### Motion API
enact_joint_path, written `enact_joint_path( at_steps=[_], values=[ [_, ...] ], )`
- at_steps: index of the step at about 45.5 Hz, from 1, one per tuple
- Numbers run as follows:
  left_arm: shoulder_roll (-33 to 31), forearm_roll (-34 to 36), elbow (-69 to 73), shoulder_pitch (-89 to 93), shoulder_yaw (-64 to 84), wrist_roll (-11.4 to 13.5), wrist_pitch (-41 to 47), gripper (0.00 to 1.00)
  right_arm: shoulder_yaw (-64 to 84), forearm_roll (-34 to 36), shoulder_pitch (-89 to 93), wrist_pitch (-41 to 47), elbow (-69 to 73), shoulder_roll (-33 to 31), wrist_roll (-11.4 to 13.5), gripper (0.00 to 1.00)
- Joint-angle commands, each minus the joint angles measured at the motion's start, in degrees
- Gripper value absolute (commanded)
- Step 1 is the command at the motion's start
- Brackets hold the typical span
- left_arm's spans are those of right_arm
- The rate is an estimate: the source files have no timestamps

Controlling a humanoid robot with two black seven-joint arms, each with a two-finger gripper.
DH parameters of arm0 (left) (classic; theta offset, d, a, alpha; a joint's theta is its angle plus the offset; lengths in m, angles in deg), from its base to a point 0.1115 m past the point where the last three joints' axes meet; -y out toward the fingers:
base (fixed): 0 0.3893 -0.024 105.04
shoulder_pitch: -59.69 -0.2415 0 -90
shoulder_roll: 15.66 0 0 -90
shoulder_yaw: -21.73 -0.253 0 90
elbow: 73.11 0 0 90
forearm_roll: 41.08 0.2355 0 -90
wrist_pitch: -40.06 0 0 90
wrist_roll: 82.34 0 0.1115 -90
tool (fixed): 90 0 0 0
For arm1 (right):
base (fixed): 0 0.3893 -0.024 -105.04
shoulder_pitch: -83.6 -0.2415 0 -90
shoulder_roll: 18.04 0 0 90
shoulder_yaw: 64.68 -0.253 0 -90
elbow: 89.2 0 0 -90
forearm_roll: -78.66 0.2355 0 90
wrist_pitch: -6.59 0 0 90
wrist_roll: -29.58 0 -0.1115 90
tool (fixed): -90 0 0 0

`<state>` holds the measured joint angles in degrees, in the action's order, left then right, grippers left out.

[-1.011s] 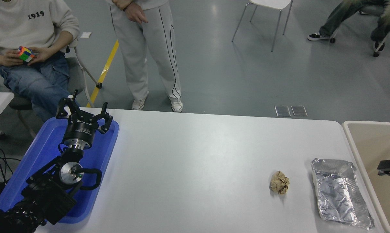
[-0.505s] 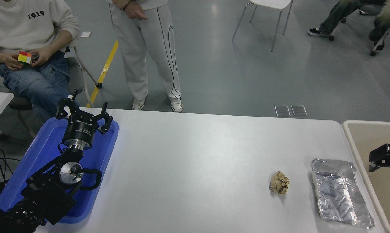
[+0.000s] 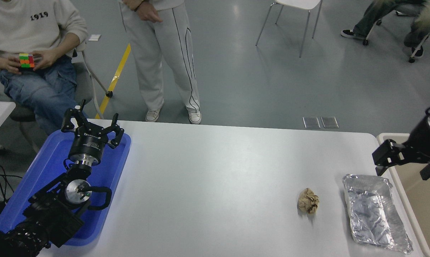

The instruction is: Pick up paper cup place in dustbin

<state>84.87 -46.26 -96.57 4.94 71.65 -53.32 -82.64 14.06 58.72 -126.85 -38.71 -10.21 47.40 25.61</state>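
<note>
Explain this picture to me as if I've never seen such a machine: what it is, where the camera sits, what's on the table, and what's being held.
This is one view from a camera high on a two-armed robot, looking down over a white table. The left claw, open and empty, is parked over a blue tray. The right claw enters from the right edge above the beige dustbin; it holds nothing I can see. On the table lie a crumpled brown paper ball and a crinkled foil container. No paper cup is visible. Beyond the table, a seated person holds a colourful puzzle cube.
</note>
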Motion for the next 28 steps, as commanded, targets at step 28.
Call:
enact_joint_path(
  at_steps=[28],
  values=[
    [0.0,0.0,0.0,0.0,0.0,0.0,0.0,1.0,-4.1,0.3,-8.8,0.3,3.4,2.9,-0.1,1.0]
  ],
)
